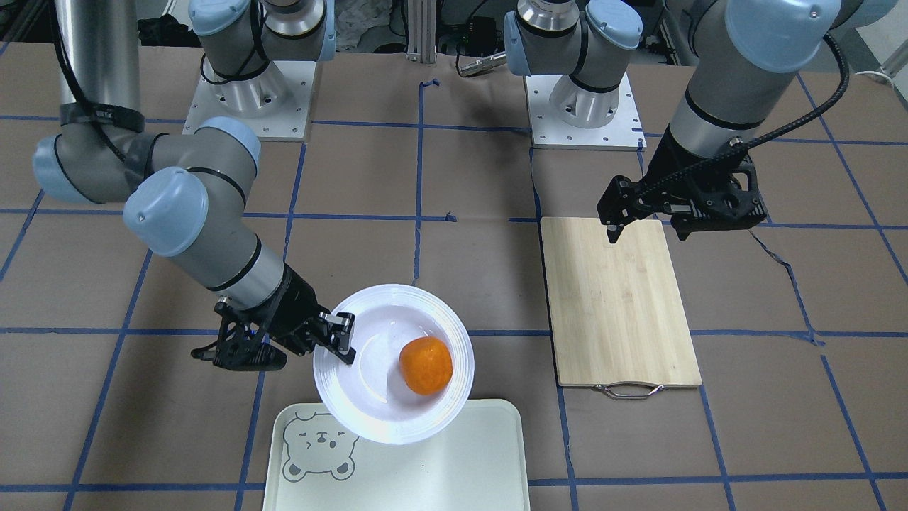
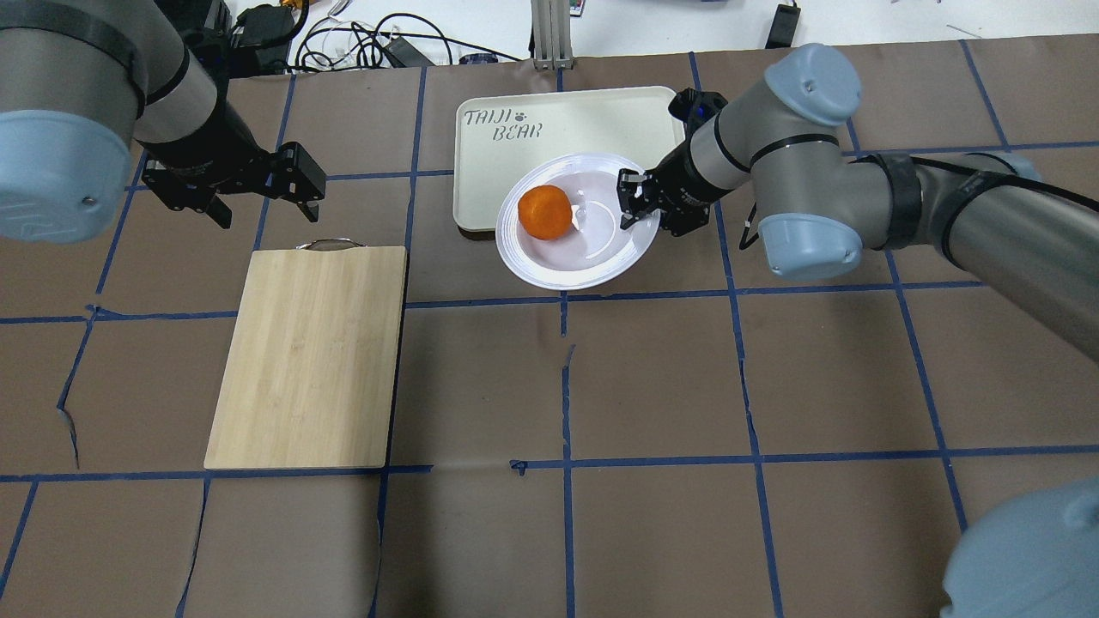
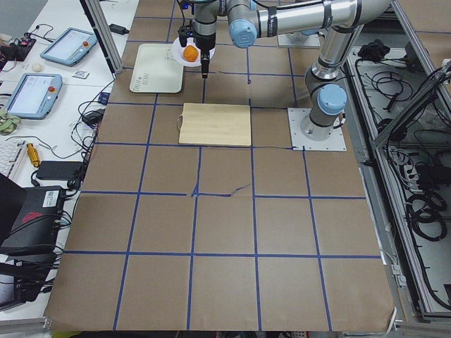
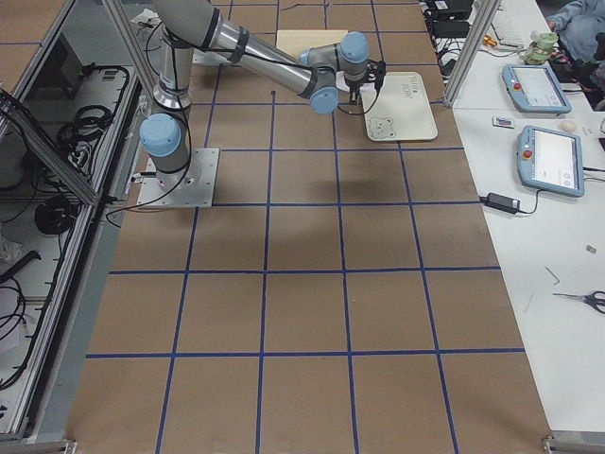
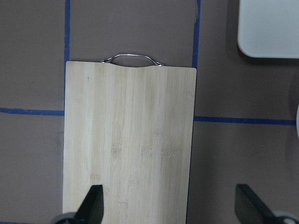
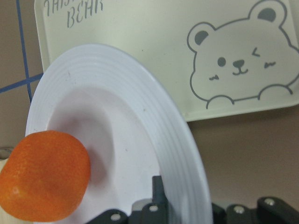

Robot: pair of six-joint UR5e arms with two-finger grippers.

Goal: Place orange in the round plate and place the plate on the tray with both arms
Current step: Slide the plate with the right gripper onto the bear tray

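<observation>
Orange (image 1: pixel 425 365) lies in the sunken centre of the plate (image 1: pixel 376 426). Right gripper (image 1: pixel 340 339) is clenched on the plate's rim, and the plate partly overlaps the tray (image 1: pixel 440 468) edge. Left gripper (image 1: pixel 647 233), fingers spread and released, hovers above the board (image 1: pixel 624 305).

A robotics laboratory is indicated: a brown-paper-covered table (image 3: pixel 225 225) is gridded with blue tape (image 3: pixel 169 193), a grey jointed robot arm (image 4: pixel 269 64) is bolted onto it, and blue-edged control tablets (image 4: pixel 553 161) and black cable bundles (image 3: pixel 423 211) are laid beside it.

Brown table (image 2: pixel 652 386) w/ blue tape grid (image 2: pixel 566 403); white bench (image 4: pixel 558 312) w/ tablets (image 4: pixel 553 161).
</observation>
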